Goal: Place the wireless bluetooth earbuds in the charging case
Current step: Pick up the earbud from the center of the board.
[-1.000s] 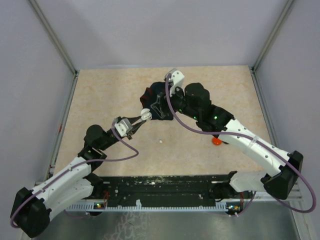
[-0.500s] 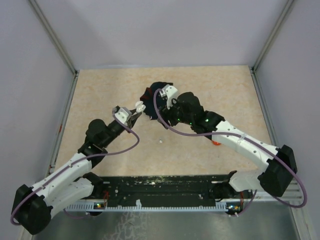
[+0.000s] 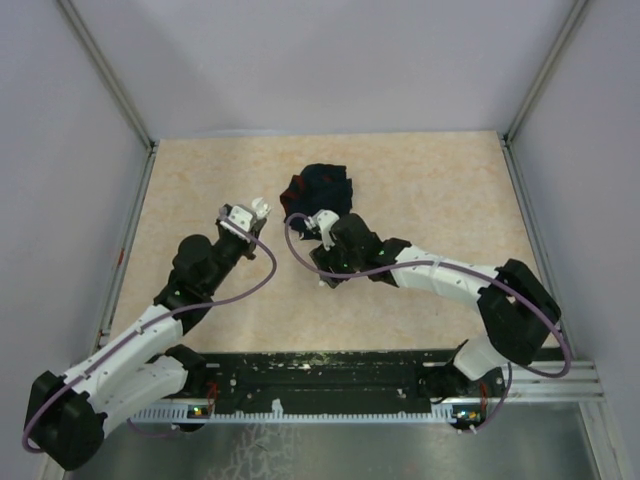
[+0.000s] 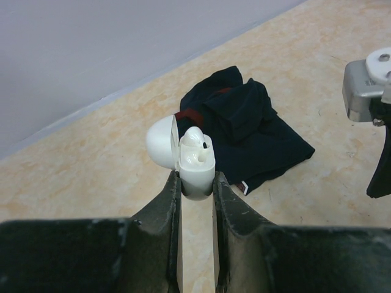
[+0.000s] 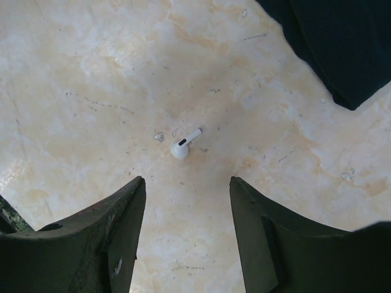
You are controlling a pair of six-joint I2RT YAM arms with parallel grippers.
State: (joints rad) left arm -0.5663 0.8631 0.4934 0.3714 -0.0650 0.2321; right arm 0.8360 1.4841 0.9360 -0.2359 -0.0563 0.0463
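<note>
My left gripper (image 4: 197, 180) is shut on the lower body of the white charging case (image 4: 197, 166), held upright above the table. Its lid (image 4: 161, 144) is swung open to the left. One white earbud (image 4: 194, 137) sits in a slot of the case. A second white earbud (image 5: 183, 146) lies loose on the table, stem pointing up-right in the right wrist view. My right gripper (image 5: 187, 181) hangs open just above the table, with that earbud a little beyond its fingertips and nothing between them. From above, the left gripper (image 3: 254, 209) is left of the right gripper (image 3: 322, 270).
A crumpled dark navy cloth (image 3: 318, 185) with red trim lies at the back centre of the beige table (image 3: 440, 190), just behind both grippers. It also shows in the wrist views, cloth (image 4: 244, 125) and cloth (image 5: 342, 43). Grey walls enclose the table.
My right arm has come down, from over the cloth to above the loose earbud, its jaws narrowing a little. My left gripper carried the case left and farther back.
</note>
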